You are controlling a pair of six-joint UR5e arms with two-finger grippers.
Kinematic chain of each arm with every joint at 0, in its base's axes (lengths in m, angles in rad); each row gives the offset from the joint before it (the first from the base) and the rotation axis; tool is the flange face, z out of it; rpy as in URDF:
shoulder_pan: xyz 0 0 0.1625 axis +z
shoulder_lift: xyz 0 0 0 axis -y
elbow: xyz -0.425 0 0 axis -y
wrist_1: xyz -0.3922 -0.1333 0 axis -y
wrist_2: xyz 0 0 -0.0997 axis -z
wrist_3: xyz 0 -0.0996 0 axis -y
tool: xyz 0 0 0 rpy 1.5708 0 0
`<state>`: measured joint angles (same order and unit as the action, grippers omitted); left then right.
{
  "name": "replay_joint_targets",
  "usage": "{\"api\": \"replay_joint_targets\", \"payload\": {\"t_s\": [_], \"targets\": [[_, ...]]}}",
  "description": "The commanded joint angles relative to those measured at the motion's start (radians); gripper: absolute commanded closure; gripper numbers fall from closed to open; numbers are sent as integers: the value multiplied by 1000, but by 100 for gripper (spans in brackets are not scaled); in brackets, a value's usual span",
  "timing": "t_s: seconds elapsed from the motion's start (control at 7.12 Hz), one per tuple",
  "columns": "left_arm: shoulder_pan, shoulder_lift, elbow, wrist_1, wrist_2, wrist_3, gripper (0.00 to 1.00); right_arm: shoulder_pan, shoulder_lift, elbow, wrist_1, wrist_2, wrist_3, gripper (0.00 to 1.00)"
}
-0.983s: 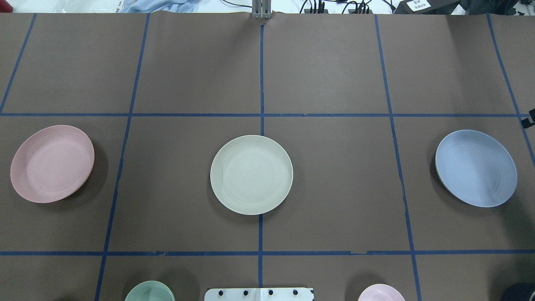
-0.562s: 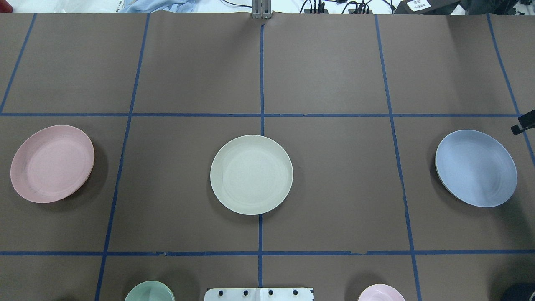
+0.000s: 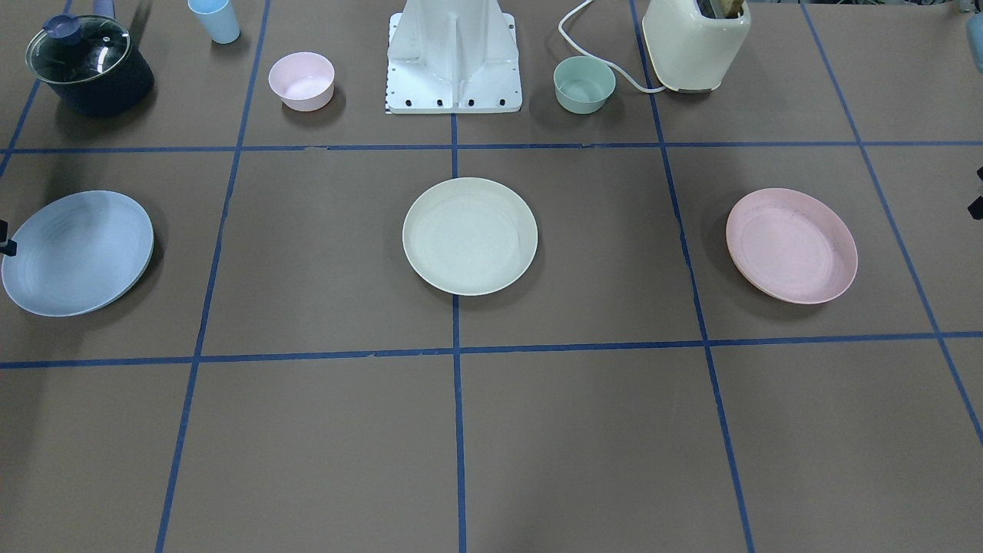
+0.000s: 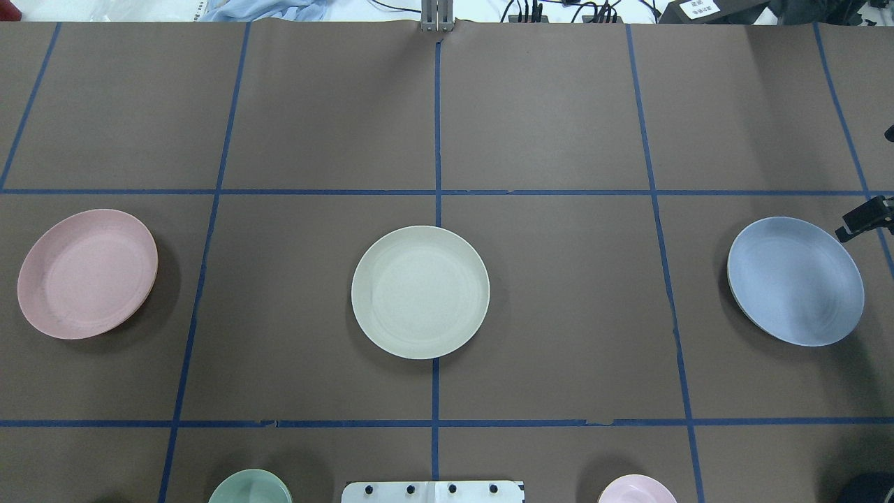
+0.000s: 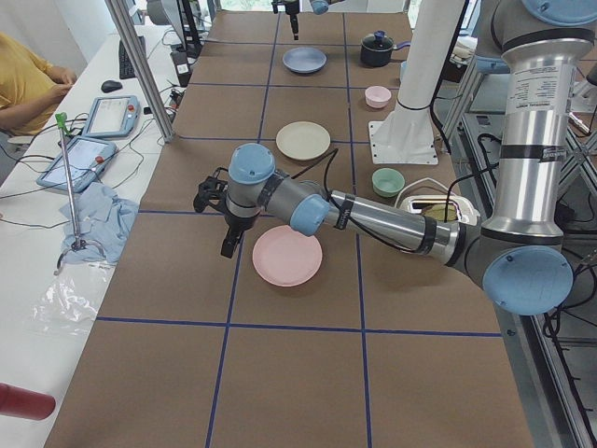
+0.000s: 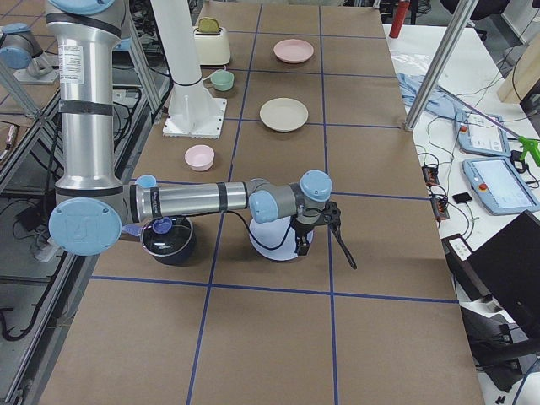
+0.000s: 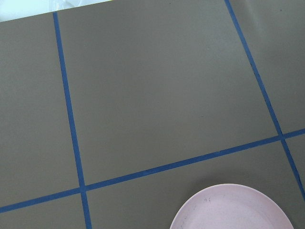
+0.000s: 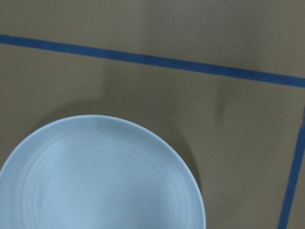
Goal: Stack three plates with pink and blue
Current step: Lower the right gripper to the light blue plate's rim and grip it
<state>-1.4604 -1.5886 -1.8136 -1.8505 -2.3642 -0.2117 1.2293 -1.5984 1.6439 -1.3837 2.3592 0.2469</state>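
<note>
Three plates lie apart in a row on the brown table. The pale pink plate (image 4: 87,274) is on the left, the cream plate (image 4: 420,292) in the middle, the light blue plate (image 4: 795,281) on the right. My right gripper (image 6: 326,253) hovers over the blue plate's (image 8: 100,176) outer far rim, its jaws apart and empty; one finger (image 4: 865,219) shows at the overhead view's right edge. My left gripper (image 5: 213,227) hovers just beyond the pink plate (image 5: 287,256), its jaws apart and empty. The left wrist view shows only the pink plate's rim (image 7: 233,210).
Along the robot's side stand a lidded dark pot (image 3: 88,65), a light blue cup (image 3: 215,19), a small pink bowl (image 3: 301,81), the white robot base (image 3: 453,57), a small green bowl (image 3: 584,84) and a cream toaster (image 3: 695,42).
In the overhead view the right gripper's finger has come further in from the right edge, toward the blue plate. The three plates have not moved.
</note>
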Motion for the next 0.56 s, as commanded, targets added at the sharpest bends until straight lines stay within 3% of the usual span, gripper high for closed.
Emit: {"api": "replay_joint_targets", "payload": {"t_s": [0.0, 0.42], "targets": [[3, -2, 0, 0, -1, 0, 1, -13, 0, -114, 154, 0, 17, 2], [5, 1, -23, 7, 0, 0, 1, -40, 0, -177, 258, 3, 57, 4]]}}
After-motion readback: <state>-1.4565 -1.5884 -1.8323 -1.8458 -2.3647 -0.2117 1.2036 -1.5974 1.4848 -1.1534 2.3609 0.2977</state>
